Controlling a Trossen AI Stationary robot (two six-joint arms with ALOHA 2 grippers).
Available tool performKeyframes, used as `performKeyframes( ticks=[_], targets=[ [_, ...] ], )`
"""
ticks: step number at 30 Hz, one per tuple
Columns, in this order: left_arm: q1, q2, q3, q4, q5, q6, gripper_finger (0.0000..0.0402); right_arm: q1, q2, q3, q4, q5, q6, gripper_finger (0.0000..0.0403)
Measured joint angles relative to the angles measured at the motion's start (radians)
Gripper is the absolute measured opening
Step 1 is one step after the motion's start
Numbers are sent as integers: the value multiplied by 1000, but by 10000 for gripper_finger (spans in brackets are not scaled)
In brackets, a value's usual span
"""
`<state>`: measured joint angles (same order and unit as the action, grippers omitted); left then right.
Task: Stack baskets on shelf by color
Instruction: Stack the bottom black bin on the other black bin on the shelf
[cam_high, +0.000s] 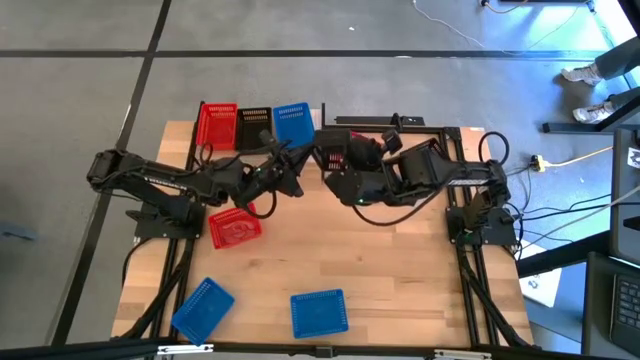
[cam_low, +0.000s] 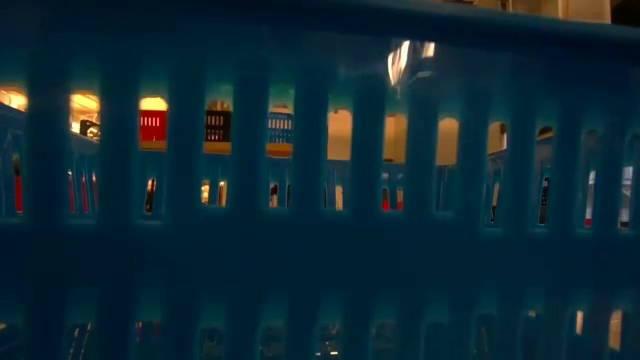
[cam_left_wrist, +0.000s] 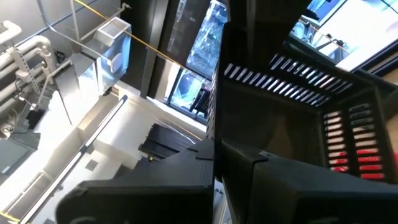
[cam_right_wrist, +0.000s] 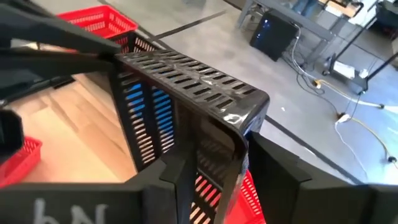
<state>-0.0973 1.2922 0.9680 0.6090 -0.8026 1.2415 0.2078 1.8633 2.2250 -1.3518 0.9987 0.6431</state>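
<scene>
Shelf (cam_high: 215, 150): red, black, blue baskets started; right gripper (cam_right_wrist: 214, 180) part open on black basket (cam_right_wrist: 186, 81), left gripper (cam_high: 285, 165) jaws indeterminate; three baskets remain on table (cam_high: 400, 270).

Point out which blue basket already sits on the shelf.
The blue basket at the table's far edge, beside the black basket and the red one. The other two blue baskets lie on the near tabletop.

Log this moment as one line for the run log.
right claw: part open on black basket, lifted | left claw: on same basket | shelf: red, black, blue baskets | tabletop: one red, two blue baskets
</scene>
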Motion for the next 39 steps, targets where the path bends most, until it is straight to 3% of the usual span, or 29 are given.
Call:
performKeyframes(
  ticks=[15, 23, 26, 31, 39],
  targets=[
    [-54, -14, 0, 3, -76, 47, 0, 114, -15, 1, -26, -39, 5, 135],
    [-108, -76, 0, 9, -105, 88, 0, 154, -27, 1, -26, -32, 6, 135],
    [-122, -128, 0, -22, -164, 131, 0, 167, -38, 1, -26, -29, 5, 135],
    [-126, -197, 70, -289, -268, 124, 0, 171, -42, 1, -27, -27, 1, 135],
    [-102, -261, 343, -810, -277, -147, 0, 171, -42, 1, -28, -24, -1, 135]
  ],
)
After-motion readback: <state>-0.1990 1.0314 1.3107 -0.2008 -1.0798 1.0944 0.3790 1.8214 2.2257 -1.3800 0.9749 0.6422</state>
